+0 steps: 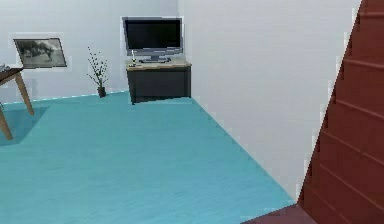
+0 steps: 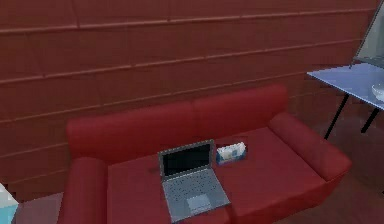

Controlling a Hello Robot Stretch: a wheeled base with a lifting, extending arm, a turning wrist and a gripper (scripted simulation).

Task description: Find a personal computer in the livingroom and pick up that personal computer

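Observation:
A grey laptop (image 2: 191, 180) with its lid up and a dark screen lies on the seat of a red sofa (image 2: 130, 135) in the arm side view, a little left of the middle. Beside it on the seat, toward the right, rests a small pale blue and white box (image 2: 233, 152).
In the forward view a dark TV (image 1: 153, 38) stands on a dark cabinet (image 1: 159, 80) at the far wall, with a small bare plant (image 1: 98, 72), a framed picture (image 1: 40, 51) and a wooden table (image 1: 10, 88) at the left. Teal floor lies ahead; a dark red wall (image 1: 352, 130) closes the right. A pale blue table (image 2: 352, 82) stands right of the sofa.

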